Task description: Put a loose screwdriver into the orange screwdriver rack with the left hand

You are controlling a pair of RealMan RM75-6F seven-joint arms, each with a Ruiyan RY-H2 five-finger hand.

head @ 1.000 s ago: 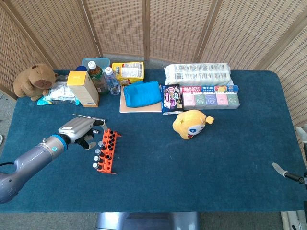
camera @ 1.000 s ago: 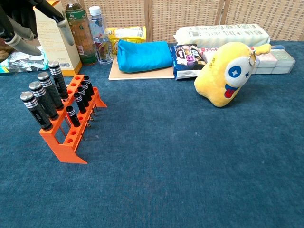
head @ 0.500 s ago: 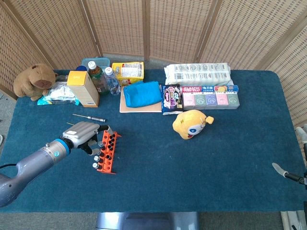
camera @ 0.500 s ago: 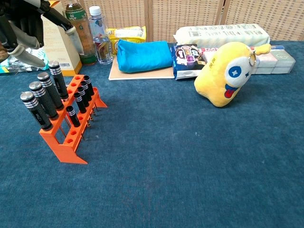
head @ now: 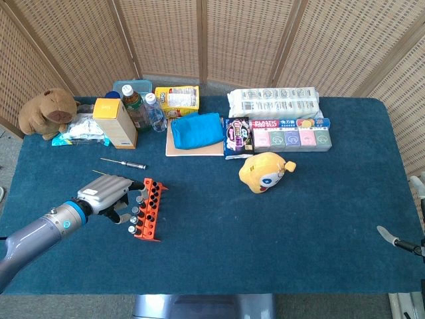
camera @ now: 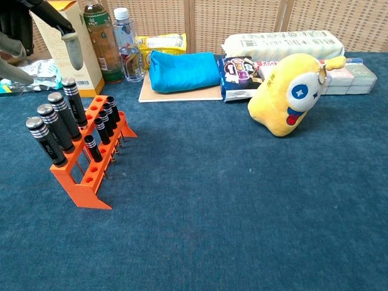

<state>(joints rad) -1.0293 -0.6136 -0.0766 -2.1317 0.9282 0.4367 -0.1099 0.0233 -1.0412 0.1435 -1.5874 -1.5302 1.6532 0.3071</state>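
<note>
Left hand (head: 106, 194) is hovering just left of the orange screwdriver rack (head: 149, 211), fingers (camera: 71, 50) spread and grasping nothing. The rack is standing on the blue table (head: 279, 232), holding several black-handled drivers. A loose screwdriver (head: 123, 162) is lying flat on the cloth beyond the hand, near the yellow carton (head: 115, 123). Right hand (head: 398, 240) is showing only as a sliver at the table's right edge; it is wide open and empty.

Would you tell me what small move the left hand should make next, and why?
Probably move the left hand away from the rack and toward the loose screwdriver. The hand hovers beside the rack with fingers apart and nothing in them, while the screwdriver lies on the blue table beyond it, near the yellow box.
</note>
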